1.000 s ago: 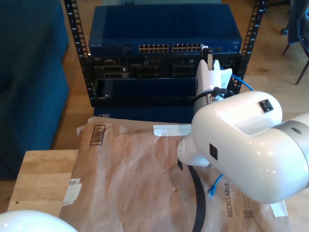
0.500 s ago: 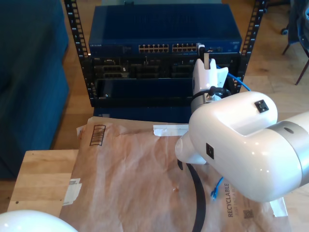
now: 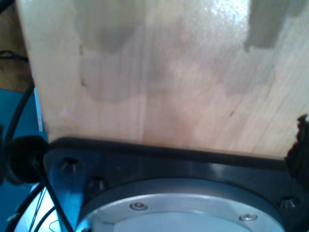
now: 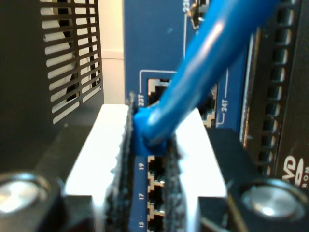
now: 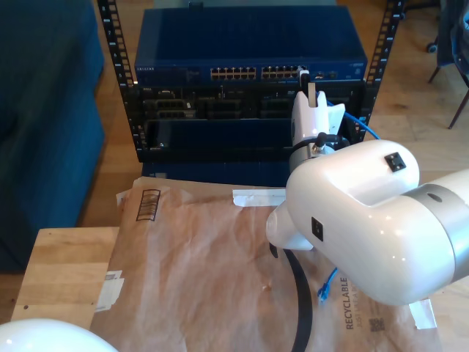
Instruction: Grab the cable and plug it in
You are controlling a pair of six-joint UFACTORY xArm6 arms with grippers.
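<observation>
The blue cable runs up out of my second gripper, which is shut on the cable's blue boot. The white fingers point at the blue switch's port rows, close to the sockets marked 19 and 23T. The plug's tip is hidden behind the boot. In the exterior view my second gripper sits at the end of the port row toward that view's right. The cable loops out beside the arm, and its other end hangs over the brown paper. The first wrist view faces a wooden board.
The switch sits in a black rack above dark server units. Crumpled brown paper covers the table. A thick black line on the paper curves under the big white arm. Another white arm's dome shows at the exterior view's lower left.
My second gripper, still holding the cable, has shifted slightly toward the exterior view's left and closer to the switch's ports. The cable's loose end swayed a little.
</observation>
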